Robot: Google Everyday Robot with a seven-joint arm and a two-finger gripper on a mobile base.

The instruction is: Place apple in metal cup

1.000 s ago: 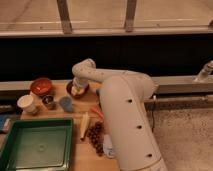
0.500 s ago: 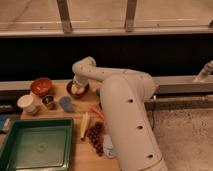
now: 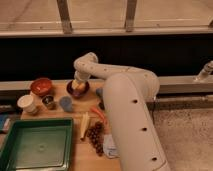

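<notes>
The apple (image 3: 80, 87) shows as a small pale yellow round thing in a dark bowl (image 3: 78, 93) at the back of the wooden table. My gripper (image 3: 77, 82) hangs from the white arm's elbow (image 3: 87, 62) and reaches down into this bowl, right at the apple. The gripper hides part of the apple. The metal cup (image 3: 48, 101) is small, dark and shiny. It stands to the left of the bowl, between a white cup (image 3: 27, 103) and a grey-blue cup (image 3: 65, 103).
A red-orange bowl (image 3: 41, 86) stands at the back left. A corn cob (image 3: 84, 125), a carrot (image 3: 98, 114) and dark grapes (image 3: 95, 137) lie mid-table. A green tray (image 3: 36, 145) fills the front left. My bulky white arm (image 3: 127, 115) covers the table's right side.
</notes>
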